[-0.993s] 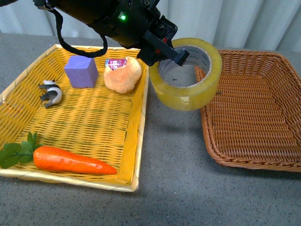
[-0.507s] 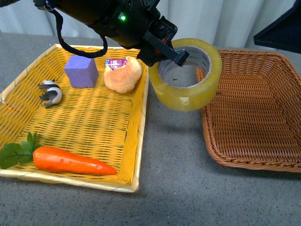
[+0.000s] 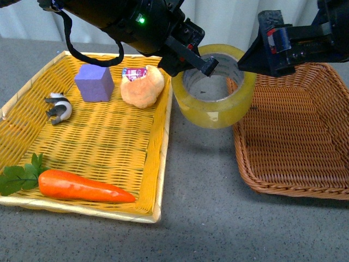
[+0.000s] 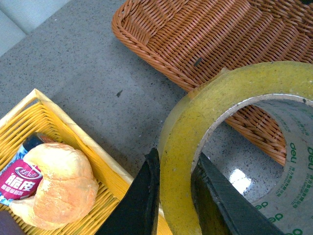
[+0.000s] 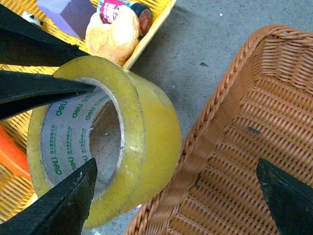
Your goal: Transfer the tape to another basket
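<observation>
Left hand (image 4: 177, 196) is clamped on the tape (image 3: 215, 101) wall (one finger inside the core, one outside), holding it up off the desk (image 3: 202, 207), right beside the basket (image 3: 297, 144) rim. Right hand (image 5: 176, 166) is spread wide and empty, hovering over that same basket edge, close to the tape.

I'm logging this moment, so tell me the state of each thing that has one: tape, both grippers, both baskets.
tape: clamped by its wall, tilted, not yet in the basket.
left gripper: shut on the tape.
right gripper: open, at the tape, gripping nothing.
basket: upright, empty.
yellow tray: upright, holding carrot, purple block, bun and clip.
</observation>
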`<state>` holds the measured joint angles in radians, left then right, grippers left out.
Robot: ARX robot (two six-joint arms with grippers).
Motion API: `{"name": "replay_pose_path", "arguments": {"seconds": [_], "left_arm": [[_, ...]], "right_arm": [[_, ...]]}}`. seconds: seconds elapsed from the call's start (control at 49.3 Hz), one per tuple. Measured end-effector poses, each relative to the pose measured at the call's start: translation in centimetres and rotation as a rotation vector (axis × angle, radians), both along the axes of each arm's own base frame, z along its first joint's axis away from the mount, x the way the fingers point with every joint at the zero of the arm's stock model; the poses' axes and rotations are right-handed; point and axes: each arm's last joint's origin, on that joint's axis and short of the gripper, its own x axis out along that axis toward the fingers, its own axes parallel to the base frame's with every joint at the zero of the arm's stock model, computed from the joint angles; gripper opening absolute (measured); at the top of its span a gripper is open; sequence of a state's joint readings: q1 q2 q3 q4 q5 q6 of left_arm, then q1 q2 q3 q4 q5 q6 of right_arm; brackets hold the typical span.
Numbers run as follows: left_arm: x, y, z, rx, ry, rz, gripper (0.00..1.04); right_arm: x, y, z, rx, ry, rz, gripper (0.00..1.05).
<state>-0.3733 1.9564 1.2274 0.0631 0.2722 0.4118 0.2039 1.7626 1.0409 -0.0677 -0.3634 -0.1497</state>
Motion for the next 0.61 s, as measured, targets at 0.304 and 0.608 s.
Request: {"name": "replay_pose_path", "arguments": {"seconds": [0.304,0.608], "left_arm": [[0.0,0.0,0.0,0.002,-0.002,-0.002,0.16],[0.0,0.0,0.0,0.003,-0.003,0.001,0.16]], "right_arm": [[1.9,0.9,-1.6,-0.013,0.022,-0.035,0.96],[2.3,1.7,-1.5,0.026,0.059,-0.038,0.45]]}}
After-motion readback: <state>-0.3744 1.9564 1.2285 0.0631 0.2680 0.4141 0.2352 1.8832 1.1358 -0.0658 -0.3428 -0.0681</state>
